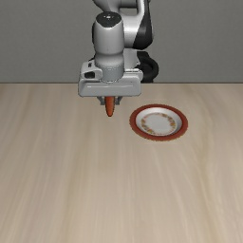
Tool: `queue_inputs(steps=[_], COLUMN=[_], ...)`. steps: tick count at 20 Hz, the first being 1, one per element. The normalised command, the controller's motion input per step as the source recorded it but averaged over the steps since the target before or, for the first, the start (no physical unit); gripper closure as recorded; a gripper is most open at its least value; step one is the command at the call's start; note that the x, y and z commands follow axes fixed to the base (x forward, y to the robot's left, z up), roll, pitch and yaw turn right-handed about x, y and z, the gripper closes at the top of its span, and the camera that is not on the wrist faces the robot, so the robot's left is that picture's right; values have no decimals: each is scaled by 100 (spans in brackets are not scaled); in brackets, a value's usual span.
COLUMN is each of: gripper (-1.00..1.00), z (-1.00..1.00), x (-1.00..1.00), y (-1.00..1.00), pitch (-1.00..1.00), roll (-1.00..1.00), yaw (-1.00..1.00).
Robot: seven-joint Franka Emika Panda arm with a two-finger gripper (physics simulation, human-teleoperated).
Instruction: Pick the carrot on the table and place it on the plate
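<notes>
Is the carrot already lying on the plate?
No, the carrot hangs in the claw, which is shut on it, to the exterior view's left of the plate and apart from it.

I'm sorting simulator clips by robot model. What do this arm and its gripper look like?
The arm is made of rounded, glossy light-grey links, with a black section at the joint behind them. The gripper has a wide, flat, pale-grey body that is broader than the link above it. I cannot make out any markings.
</notes>
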Motion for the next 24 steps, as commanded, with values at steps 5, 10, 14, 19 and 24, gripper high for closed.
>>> queue_inputs(steps=[5,10,14,19,24], gripper=[100,100,100,-100,-100], z=[0,0,0,0,0], x=[0,0,-75,0,0], y=[100,100,25,20,0], pitch=[0,0,0,0,0], roll=[0,0,0,0,0], yaw=[0,0,0,0,0])
